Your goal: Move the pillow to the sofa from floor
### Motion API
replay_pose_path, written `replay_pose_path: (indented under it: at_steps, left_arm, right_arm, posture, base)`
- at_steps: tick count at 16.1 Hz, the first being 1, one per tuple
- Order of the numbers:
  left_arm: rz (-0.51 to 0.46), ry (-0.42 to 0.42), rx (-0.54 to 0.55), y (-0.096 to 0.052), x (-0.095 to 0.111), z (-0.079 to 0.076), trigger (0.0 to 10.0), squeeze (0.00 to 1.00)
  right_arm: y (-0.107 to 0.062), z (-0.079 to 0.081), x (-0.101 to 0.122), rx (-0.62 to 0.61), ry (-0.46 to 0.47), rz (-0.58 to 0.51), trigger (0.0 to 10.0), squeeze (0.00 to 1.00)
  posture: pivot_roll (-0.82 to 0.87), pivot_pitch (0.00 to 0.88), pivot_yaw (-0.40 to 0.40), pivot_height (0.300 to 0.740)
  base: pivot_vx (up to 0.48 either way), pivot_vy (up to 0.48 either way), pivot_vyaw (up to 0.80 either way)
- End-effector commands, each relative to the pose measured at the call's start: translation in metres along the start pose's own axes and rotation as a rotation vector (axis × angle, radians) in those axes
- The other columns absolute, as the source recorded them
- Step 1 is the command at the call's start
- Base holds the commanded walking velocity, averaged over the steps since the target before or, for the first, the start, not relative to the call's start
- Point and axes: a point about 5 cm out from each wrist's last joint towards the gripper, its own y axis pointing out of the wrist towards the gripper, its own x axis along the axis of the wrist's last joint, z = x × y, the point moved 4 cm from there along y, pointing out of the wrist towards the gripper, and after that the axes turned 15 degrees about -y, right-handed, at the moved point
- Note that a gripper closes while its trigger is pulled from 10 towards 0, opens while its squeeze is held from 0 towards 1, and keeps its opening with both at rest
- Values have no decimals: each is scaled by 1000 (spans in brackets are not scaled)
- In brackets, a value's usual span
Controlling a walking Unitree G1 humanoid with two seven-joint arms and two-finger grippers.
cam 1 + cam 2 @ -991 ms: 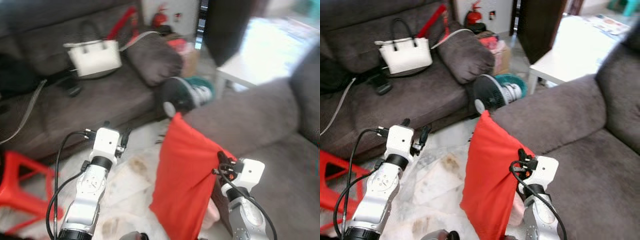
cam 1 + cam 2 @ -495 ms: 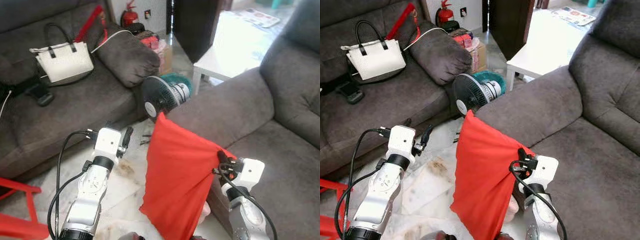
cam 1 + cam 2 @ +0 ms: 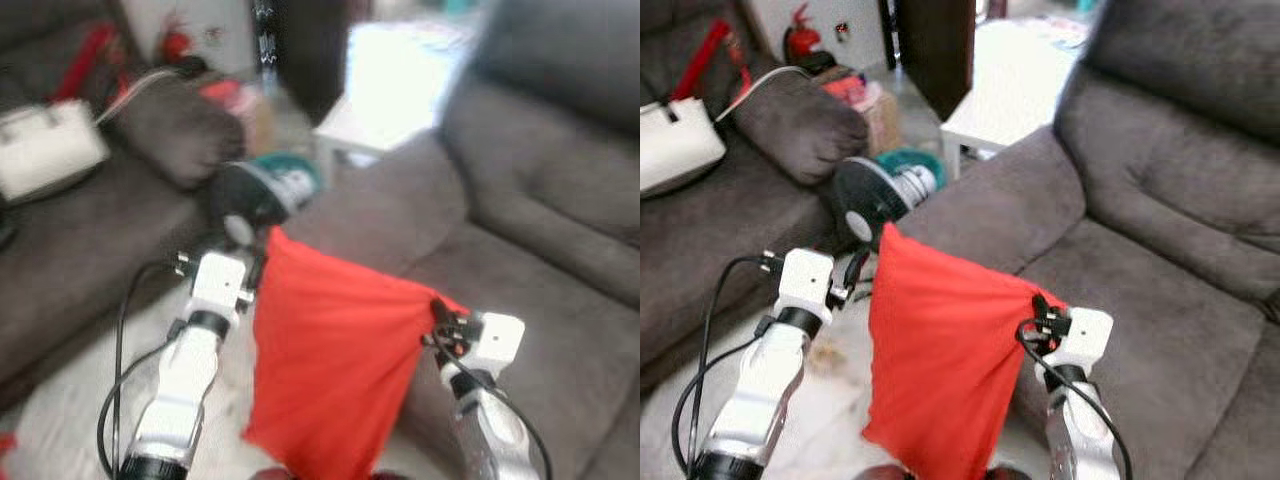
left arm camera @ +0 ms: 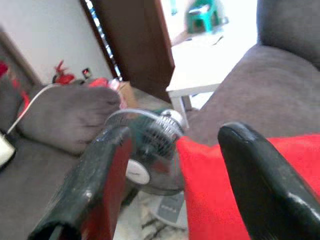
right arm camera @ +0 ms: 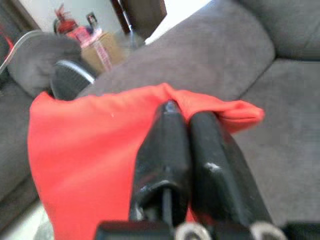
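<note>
- Pillow (image 3: 940,360), red, is held off the floor, hanging from one upper corner pinched in the right gripper (image 3: 1036,312); its fingers (image 5: 167,150) are clenched together on the fabric.
- The rest of the pillow hangs below and to the left of those fingers, in front of the grey sofa (image 3: 1140,250) armrest; it is not yet laid on the seat.
- Left gripper (image 3: 852,272) is held just beside the pillow's other upper corner; its fingers (image 4: 260,185) are spread apart, nothing gripped. Contact with the fabric cannot be told.
- Beyond the left fingers: a floor fan (image 3: 862,195), then a second grey couch (image 3: 730,210) with a white handbag (image 3: 675,145) on it.
- Further beyond: a white tabletop (image 3: 1005,85) and a red fire extinguisher (image 3: 800,38) by the wall.
- Left eye view is blurred.
</note>
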Motion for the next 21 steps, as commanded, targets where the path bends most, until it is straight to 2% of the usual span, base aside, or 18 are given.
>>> replay_pose_path:
  at_steps: [1,17,21]
  left_arm:
    - [15,-1,7,-2,-4,1,10000,0]
    - [10,-25,6,-2,-4,0,10000,0]
    - [13,-30,10,-1,-5,0,10000,0]
  right_arm:
    - [5,-16,32,-56,-28,-137,10000,0]
    - [5,-27,31,-81,-48,-125,10000,0]
    - [6,-28,31,-86,-51,-129,10000,0]
  posture:
    - [93,64,30,740]
    - [93,62,25,740]
    - [94,60,23,740]
  base:
    - [0,0,-800]
    - [0,0,-800]
    - [0,0,-123]
